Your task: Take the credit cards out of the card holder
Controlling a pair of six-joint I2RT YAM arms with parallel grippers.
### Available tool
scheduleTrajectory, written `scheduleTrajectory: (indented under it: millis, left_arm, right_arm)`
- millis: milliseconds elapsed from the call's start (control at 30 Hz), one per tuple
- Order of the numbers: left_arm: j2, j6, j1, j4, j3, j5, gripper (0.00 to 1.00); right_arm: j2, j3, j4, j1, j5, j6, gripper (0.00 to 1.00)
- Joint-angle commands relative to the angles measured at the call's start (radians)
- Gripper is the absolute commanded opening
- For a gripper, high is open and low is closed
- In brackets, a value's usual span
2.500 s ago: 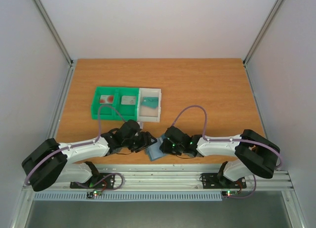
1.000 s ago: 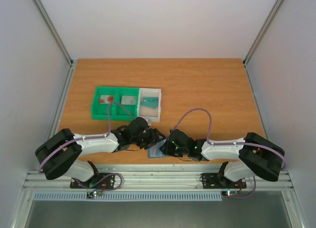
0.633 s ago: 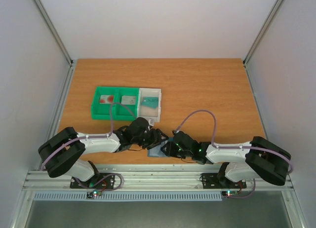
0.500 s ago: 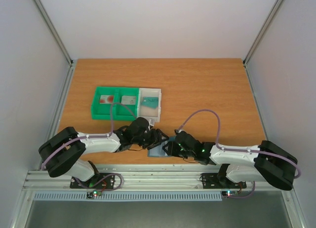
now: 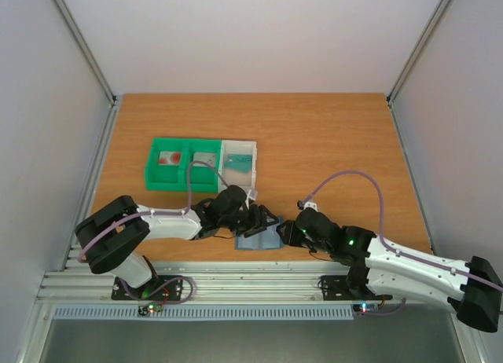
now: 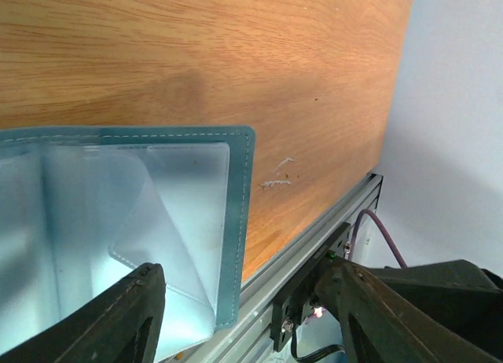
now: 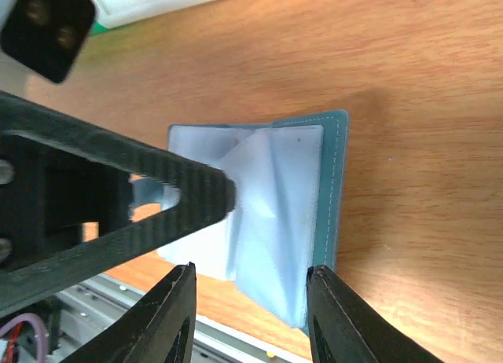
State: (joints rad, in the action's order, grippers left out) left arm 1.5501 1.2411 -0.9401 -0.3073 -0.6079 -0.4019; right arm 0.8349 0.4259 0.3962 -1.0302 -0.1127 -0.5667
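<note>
Right, on my top feed the table point(image 5: 330, 135) fills the middle of the view, and both arms reach in low toward its near edge, the left arm point(image 5: 165, 220) from the left and the right arm point(image 5: 409, 261) from the right. Beyond the left pincer point(image 6: 244, 273) sits the green tray point(image 5: 169, 181), with the white tray point(image 5: 240, 144) right against its right side.

Directly under both pincers lies the holder point(image 7: 275, 198), opened flat with its pale inner side up and a teal stitched border round it. Its long axis runs left to right, roughly along the table's near edge, a little skewed so that the right end sits farther out. The fold crosses that axis and points away from the arms. A clear inner pocket is puckered up into a ridge near the middle.

My left pincer has its jaws apart, clamped on nothing, with the holder's corner lying below and between them. From the right wrist I see one left finger point(image 7: 157, 190) held above the pale lining. My right pincer point(image 7: 251, 270) also stands apart and holds nothing, the holder's edge just ahead of it and between its fingers.

Well beyond the left pincer lie the cards point(image 5: 167, 158): a pale one with a red mark in the green tray's left compartment, another in its right compartment, and a teal one in the white tray. I cannot tell whether any card sits in the holder.
</note>
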Motion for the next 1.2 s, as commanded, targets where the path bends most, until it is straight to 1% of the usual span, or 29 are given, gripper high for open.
scheduleTrajectory:
  millis: [0,133,300,400,500,600,767,833,900,1033,1100,1167]
  left_arm:
    - [0.014,-0.029,-0.007,-0.085,-0.019,-0.001,0.61]
    - [-0.049,-0.05,0.048,-0.076,0.045,0.011,0.61]
    - [-0.151,-0.076,0.096,-0.019,0.094,0.037,0.63]
    - [-0.163,-0.077,0.103,-0.027,0.105,0.033,0.63]
    - [-0.148,-0.076,0.104,-0.047,0.108,0.024,0.63]
    - [-0.133,-0.067,0.104,-0.078,0.114,0.006,0.63]
    - [-0.108,-0.043,0.103,-0.136,0.116,-0.019,0.63]
    - [-0.093,-0.031,0.101,-0.159,0.112,-0.033,0.62]
    - [-0.076,-0.015,0.095,-0.185,0.108,-0.044,0.62]
    - [-0.029,0.004,0.075,-0.218,0.079,-0.054,0.62]
    - [-0.001,0.005,0.057,-0.22,0.054,-0.058,0.62]
    - [0.034,0.003,0.046,-0.232,0.028,-0.069,0.62]
  right_arm:
    - [-0.027,0.019,0.059,-0.013,-0.015,0.029,0.4]
    - [0.078,0.037,-0.048,-0.035,0.035,0.068,0.37]
    - [0.26,0.119,-0.161,-0.11,0.054,0.131,0.35]
    - [0.373,0.176,-0.169,-0.143,0.019,0.149,0.34]
    - [0.479,0.213,-0.147,-0.145,-0.006,0.142,0.32]
    - [0.529,0.23,-0.099,-0.145,-0.062,0.119,0.31]
    - [0.507,0.234,0.001,-0.145,-0.147,0.069,0.31]
    - [0.475,0.228,0.056,-0.145,-0.181,0.042,0.32]
    - [0.433,0.213,0.077,-0.145,-0.188,0.033,0.32]
    - [0.334,0.2,0.098,-0.147,-0.16,0.046,0.32]
    - [0.275,0.183,0.062,-0.153,-0.12,0.078,0.33]
    - [0.227,0.161,-0.011,-0.156,-0.054,0.122,0.33]
